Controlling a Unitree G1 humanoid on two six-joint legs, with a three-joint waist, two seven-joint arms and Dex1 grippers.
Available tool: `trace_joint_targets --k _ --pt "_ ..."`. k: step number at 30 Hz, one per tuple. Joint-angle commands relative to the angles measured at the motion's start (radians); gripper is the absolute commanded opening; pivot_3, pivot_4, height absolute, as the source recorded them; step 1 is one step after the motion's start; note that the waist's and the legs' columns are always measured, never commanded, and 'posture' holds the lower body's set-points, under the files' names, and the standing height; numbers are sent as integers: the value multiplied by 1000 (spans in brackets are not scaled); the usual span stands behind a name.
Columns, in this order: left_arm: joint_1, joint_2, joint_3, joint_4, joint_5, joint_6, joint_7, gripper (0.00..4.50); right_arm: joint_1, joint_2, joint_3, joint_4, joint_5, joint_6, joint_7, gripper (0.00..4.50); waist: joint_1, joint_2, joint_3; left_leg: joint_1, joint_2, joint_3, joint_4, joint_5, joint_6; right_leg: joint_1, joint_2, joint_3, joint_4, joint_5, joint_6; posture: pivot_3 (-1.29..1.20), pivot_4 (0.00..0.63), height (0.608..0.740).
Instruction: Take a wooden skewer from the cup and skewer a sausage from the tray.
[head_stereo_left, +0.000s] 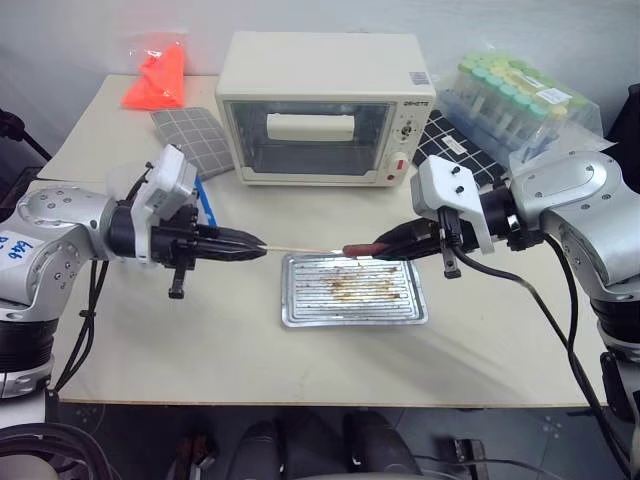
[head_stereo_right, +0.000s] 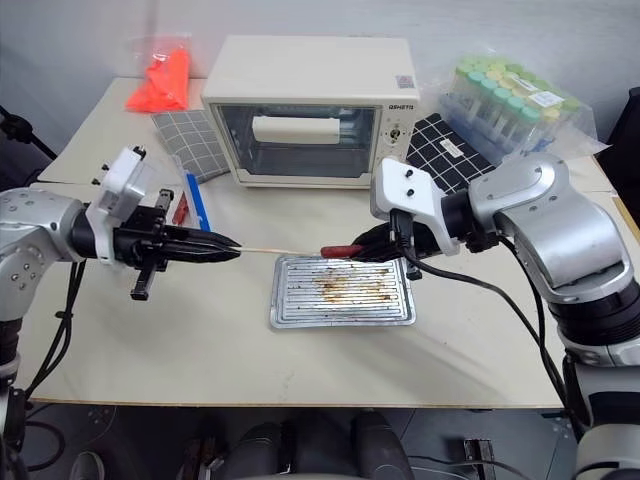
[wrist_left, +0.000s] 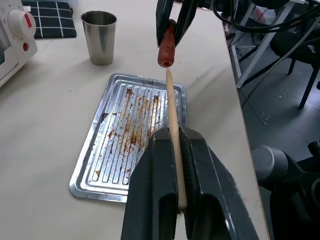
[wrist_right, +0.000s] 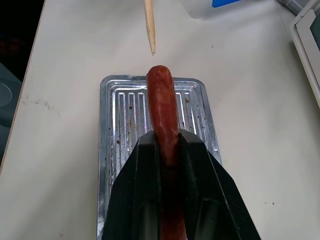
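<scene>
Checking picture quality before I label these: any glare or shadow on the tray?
Left wrist view: the tray shows bright sheen along its rim and ridges. Left eye view: a soft shadow rims the tray's near edge. Right wrist view: the sausage is sharp.

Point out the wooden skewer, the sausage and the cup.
wooden skewer (wrist_left: 171, 107), left wrist view, middle of the bare shaft.
sausage (wrist_right: 163, 107), right wrist view, exposed body.
cup (wrist_left: 99, 42), left wrist view, outer wall.
</scene>
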Motion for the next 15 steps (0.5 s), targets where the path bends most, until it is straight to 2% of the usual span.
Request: trace_joint_targets --k 1,15 --pt "-19 -6 20 -25 -6 -8 5 0 -33 -7 -37 -26 27 4 -7 417 0 0 0 0 0 0 0 0 0 0 0 0 0 0 0 0 150 740" --pt "-33 -32 7 -15 3 -12 4 0 -55 -7 -47 -62 97 66 -50 417 0 0 0 0 0 0 0 0 0 0 0 0 0 0 0 0 150 740"
